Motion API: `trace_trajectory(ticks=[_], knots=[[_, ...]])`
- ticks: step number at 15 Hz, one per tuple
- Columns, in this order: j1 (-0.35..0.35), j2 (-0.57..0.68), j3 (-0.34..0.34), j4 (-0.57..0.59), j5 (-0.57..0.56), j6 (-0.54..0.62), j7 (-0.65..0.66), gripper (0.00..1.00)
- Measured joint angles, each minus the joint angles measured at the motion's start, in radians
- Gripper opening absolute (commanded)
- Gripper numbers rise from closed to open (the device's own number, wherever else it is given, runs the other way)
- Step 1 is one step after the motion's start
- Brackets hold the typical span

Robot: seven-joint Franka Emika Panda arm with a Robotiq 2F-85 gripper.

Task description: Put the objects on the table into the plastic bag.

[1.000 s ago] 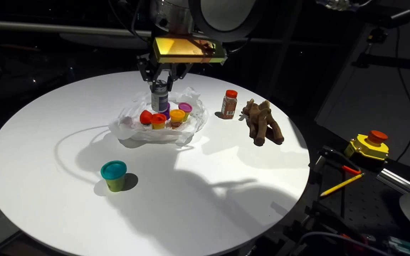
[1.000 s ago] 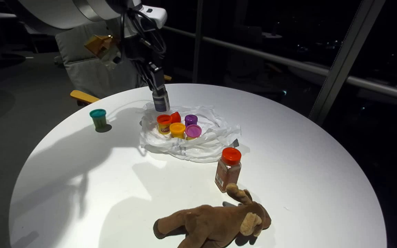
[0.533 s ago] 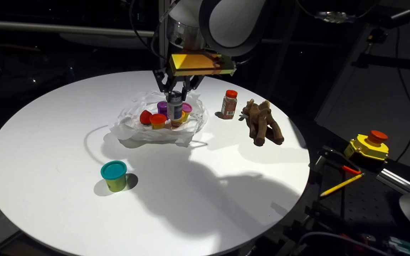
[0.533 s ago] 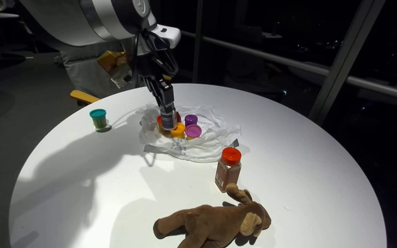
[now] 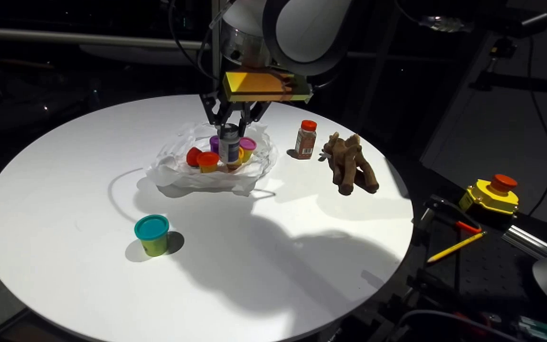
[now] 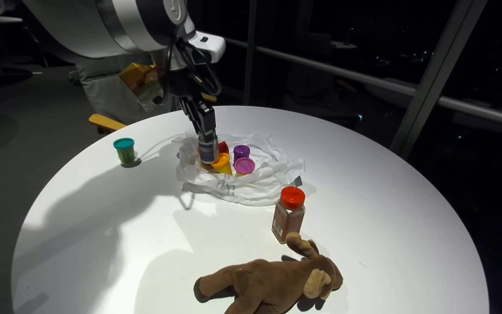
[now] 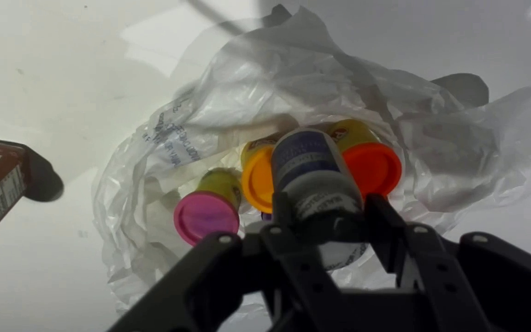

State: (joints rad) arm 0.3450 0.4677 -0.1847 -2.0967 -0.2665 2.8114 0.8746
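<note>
Exterior view: one hand (image 5: pixel 231 130) tight around one grey canister (image 5: pixel 229 149), five coloured pieces (image 5: pixel 208 162) in one plastic bag (image 5: pixel 178 177)

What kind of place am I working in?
Probably a lab or office space: a round white table, a grey armchair, and what looks like a stop button.

The hand (image 7: pixel 332 214) grips the grey canister (image 7: pixel 310 168); 3 lidded tubs (image 7: pixel 209 211) show in the plastic bag (image 7: pixel 265 80), 2 partly hidden.
</note>
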Motion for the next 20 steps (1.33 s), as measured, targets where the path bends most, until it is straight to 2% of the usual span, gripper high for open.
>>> trace_trajectory(ticks=[7,11,15,19,20], knots=[[0.055,0.002,-0.043,-0.001,-0.016,0.029,0.015,0.19],[0.08,0.004,-0.045,-0.007,-0.019,0.03,0.017,0.19],[0.071,0.037,-0.046,-0.006,-0.015,0.03,0.017,0.19],[0.03,0.089,-0.025,0.006,0.031,0.05,0.002,0.19],[0.019,0.099,-0.016,0.012,0.049,0.054,-0.006,0.44]])
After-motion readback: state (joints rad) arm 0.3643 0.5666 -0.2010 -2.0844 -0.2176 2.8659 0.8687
